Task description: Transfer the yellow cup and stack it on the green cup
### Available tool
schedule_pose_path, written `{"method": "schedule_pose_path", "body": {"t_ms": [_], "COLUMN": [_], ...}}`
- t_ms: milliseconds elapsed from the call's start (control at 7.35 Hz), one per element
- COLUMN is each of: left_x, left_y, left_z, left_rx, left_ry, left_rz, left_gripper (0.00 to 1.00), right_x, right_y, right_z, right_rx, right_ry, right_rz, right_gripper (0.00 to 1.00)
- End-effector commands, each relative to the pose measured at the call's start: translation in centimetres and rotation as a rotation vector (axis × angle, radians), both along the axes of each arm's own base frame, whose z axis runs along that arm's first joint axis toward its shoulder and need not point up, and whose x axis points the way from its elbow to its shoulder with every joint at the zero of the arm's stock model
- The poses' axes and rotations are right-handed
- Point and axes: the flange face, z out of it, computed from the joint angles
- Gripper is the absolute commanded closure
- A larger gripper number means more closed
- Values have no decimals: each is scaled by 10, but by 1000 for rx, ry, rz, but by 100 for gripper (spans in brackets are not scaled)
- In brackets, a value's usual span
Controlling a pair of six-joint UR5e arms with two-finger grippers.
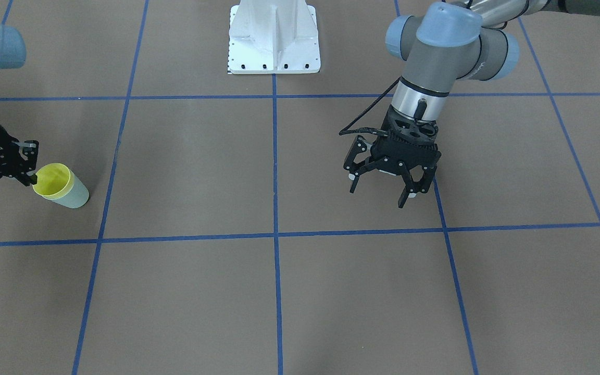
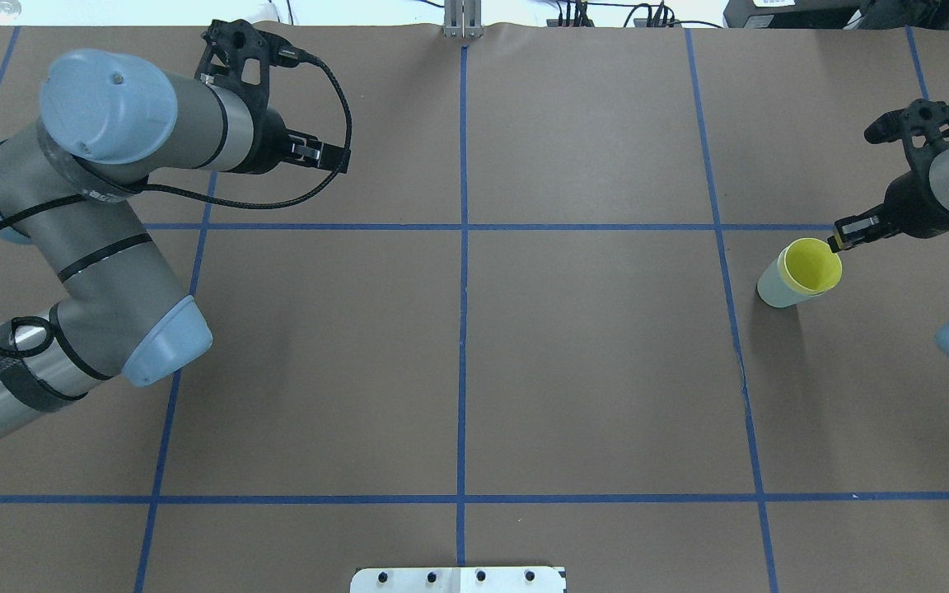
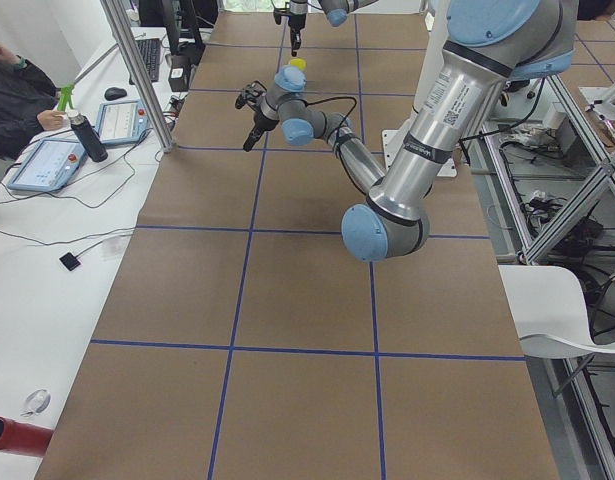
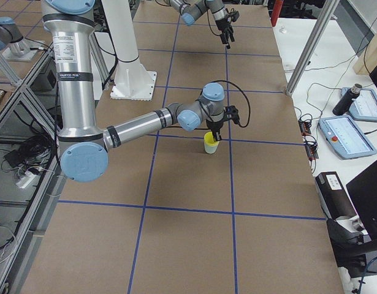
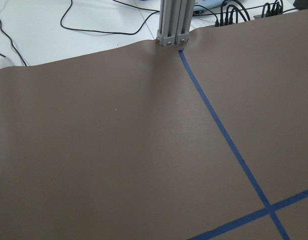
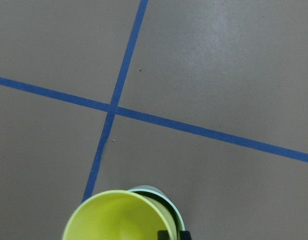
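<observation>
The yellow cup (image 1: 52,179) sits nested inside the green cup (image 1: 73,198), which stands on the brown table at the robot's right side. A band of yellow shows above the green rim. My right gripper (image 1: 32,177) comes down from above and is shut on the yellow cup's rim; in the right wrist view the yellow cup (image 6: 113,220) fills the bottom edge, with a dark fingertip (image 6: 166,234) against it. My left gripper (image 1: 378,195) hangs open over bare table far from the cups, holding nothing.
The white robot base (image 1: 274,39) stands at the table's middle back. Blue tape lines (image 1: 275,156) divide the brown table into squares. A side table with tablets (image 3: 47,160) and a bottle (image 3: 82,135), and a seated person (image 3: 12,90), lie beyond the far edge.
</observation>
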Motion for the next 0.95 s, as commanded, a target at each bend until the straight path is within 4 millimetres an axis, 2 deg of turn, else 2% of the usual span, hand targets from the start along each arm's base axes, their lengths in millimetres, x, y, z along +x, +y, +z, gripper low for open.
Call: {"method": "schedule_pose_path", "body": {"t_ms": [0,136,408,680,816], "left_x": [-3,-12,-66,-119,-159], "left_y": [-2,-8,-38,-67,-82], "left_z": [1,0,12,46,63], "left_rx": [-2,-6,-41,-43,-39], "left_ry": [-1,4,-71,-260,-344], "left_rz": [-5,-7,92,142,195], "left_gripper": [0,0,0,0,0], "right_x": [0,0,1,22,41], "right_y": [-1,0,0,-7,-12], "right_z": [-2,-3,-3,-2,3], "right_rx": [6,6,8,-16,-27], "right_ry": [-4,-7,-10,-24,-23], "right_rz": [0,-2,0,28,55], "right_gripper": [1,1,1,1,1]}}
